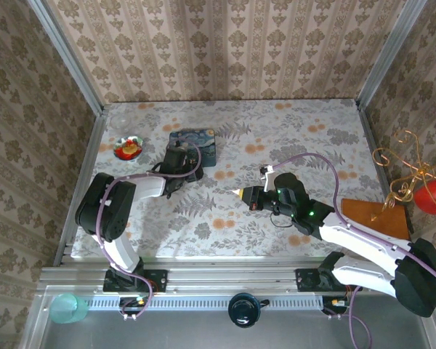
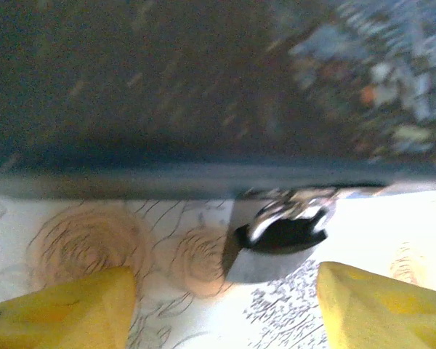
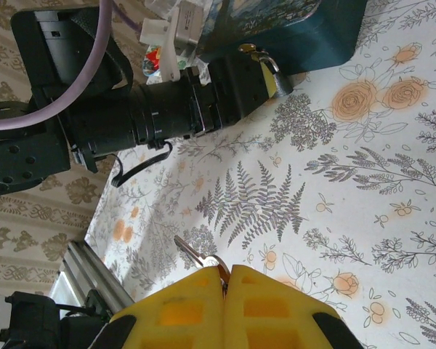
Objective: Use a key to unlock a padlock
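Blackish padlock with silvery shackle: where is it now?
Left wrist view: the padlock sits on the table's left, against the blue painted tin's edge, ahead of the left gripper.

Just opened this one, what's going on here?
The right hand is shut on a small key, which pokes out past its fingertips, over the middle of the flowered table. The left hand is open beside the blue tin, its yellow fingers on either side of the padlock, which lies on the table right by the tin's wall. The fingers are not touching the padlock, and the key is well apart from it, so nothing is unlocked yet.
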